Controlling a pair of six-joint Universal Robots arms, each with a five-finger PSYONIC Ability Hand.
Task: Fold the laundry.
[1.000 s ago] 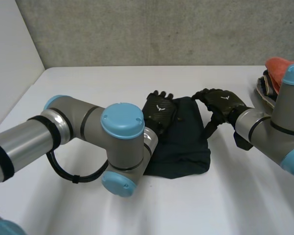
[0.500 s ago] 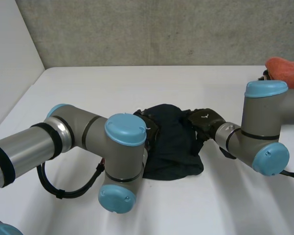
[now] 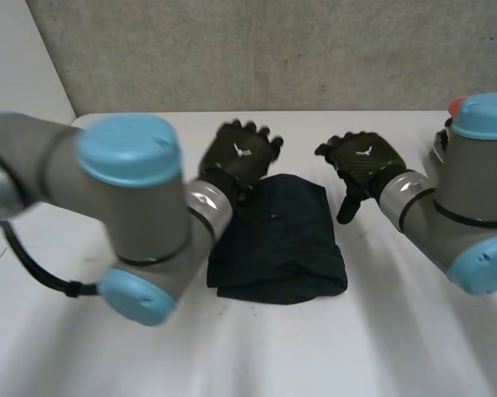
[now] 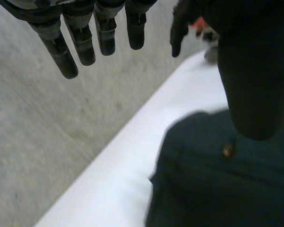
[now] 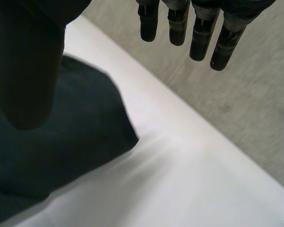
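On table [image 3: 314,347], dark garment [image 3: 281,240], left hand [image 3: 241,153], right hand [image 3: 364,161] nearby, fingers [image 4: 61,52] spread, left wrist view adds button [image 4: 228,150].

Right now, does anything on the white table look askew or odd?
Only mildly: the dark navy folded cloth lies rumpled, its near edge bulging unevenly; left hand and right hand hover open near its far corners.

Left hand [image 3: 241,155] hovering, fingers [image 4: 61,52] straight, holding nothing, right hand [image 3: 365,161] likewise loose-fingered and empty, hands well apart
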